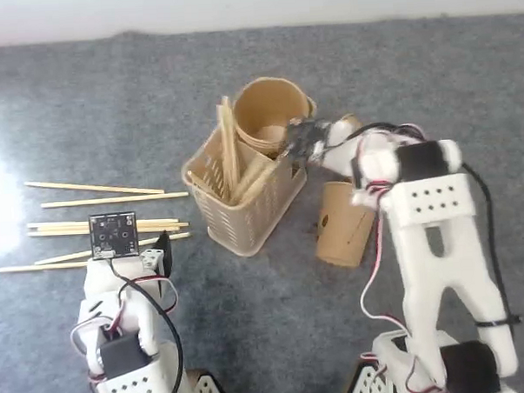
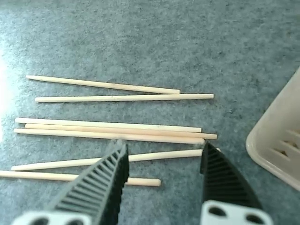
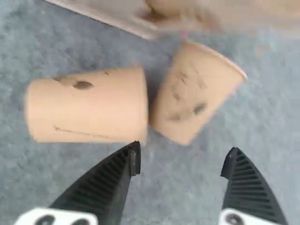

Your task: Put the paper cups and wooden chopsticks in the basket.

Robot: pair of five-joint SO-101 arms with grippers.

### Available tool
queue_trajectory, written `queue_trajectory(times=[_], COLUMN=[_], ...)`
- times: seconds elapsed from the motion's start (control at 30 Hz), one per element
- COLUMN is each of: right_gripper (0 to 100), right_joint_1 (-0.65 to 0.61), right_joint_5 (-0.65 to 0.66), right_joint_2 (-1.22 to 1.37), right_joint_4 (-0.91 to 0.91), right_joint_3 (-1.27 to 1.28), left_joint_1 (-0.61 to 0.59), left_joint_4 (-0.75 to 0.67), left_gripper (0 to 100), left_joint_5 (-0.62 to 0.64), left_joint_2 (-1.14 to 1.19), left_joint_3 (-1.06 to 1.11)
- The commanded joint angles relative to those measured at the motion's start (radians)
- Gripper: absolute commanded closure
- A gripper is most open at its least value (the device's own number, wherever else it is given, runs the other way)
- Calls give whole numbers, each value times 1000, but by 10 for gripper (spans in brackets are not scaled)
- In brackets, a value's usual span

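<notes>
High view, for your orientation. The basket (image 1: pixel 245 206) stands at centre frame on the table (image 1: pixel 466 83). Nested cups (image 1: pixel 271 113) sit in its upper-right end, and the basket chopsticks (image 1: pixel 232 154) stand tilted inside it, left of those cups. Right of the basket you find a lying cup (image 1: pixel 343 223) on its side. A second cup (image 1: pixel 350 123) lies above that one, partly behind the right gripper (image 1: pixel 301 144), which is at the basket's upper-right rim. The loose chopsticks (image 1: pixel 107 225) lie in rows at the left of the frame, apart from the basket. The left gripper (image 1: pixel 157 251) is just below their right ends.
</notes>
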Motion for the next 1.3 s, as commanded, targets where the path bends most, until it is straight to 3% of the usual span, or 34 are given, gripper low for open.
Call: queue_trajectory(times=[0.0,0.2,0.43,0.77,0.93,1.27], right_gripper=[707,707,707,707,707,707], right_joint_1=[140,262,237,128,128,200], right_joint_5=[-83,-87,-98,-281,-374,-371], right_joint_2=[-33,91,278,355,384,572], right_joint_4=[-124,-240,-334,-478,-562,-628], right_joint_3=[-48,-49,-54,-49,-48,-54], left_joint_1=[9,9,12,14,14,14], left_joint_4=[-20,-20,-20,-23,-25,-25], left_gripper=[764,764,764,764,764,764], left_joint_5=[-9,-9,-9,-9,-11,-11], left_joint_2=[-18,-18,-18,-18,-18,-18], left_joint_3=[-7,-5,-5,-4,-4,-4])
